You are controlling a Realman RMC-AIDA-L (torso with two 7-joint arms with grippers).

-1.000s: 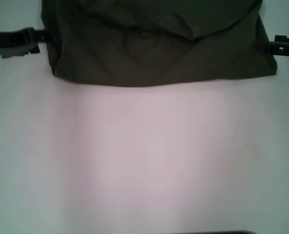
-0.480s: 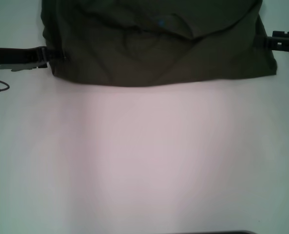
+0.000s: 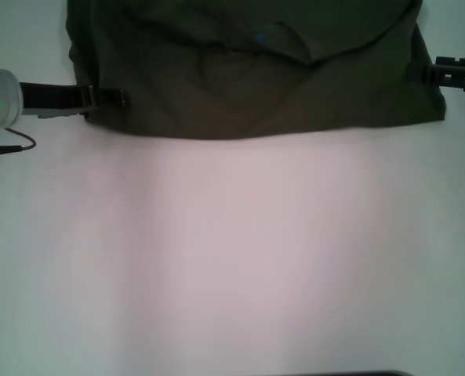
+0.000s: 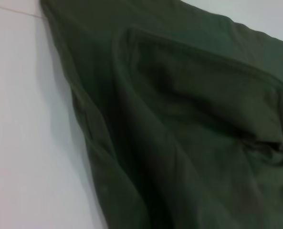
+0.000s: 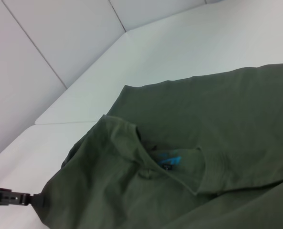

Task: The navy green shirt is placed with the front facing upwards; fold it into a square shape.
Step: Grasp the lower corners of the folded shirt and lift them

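Olive shirt point(image 3: 248, 70) partly folded on white tabletop point(image 3: 240, 258); left pincer point(image 3: 110, 99) at near-left edge, right pincer point(image 3: 444, 70) at right edge, grips untellable; next, lifting both sides together.

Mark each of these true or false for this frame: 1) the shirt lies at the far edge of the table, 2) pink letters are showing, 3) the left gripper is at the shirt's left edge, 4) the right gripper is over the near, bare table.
1) True: the navy green shirt lies at the far part of the white table.
2) False: only plain olive fabric and a small blue label show.
3) True: the left gripper is at the shirt's left edge.
4) False: the right gripper is beside the shirt's right edge.
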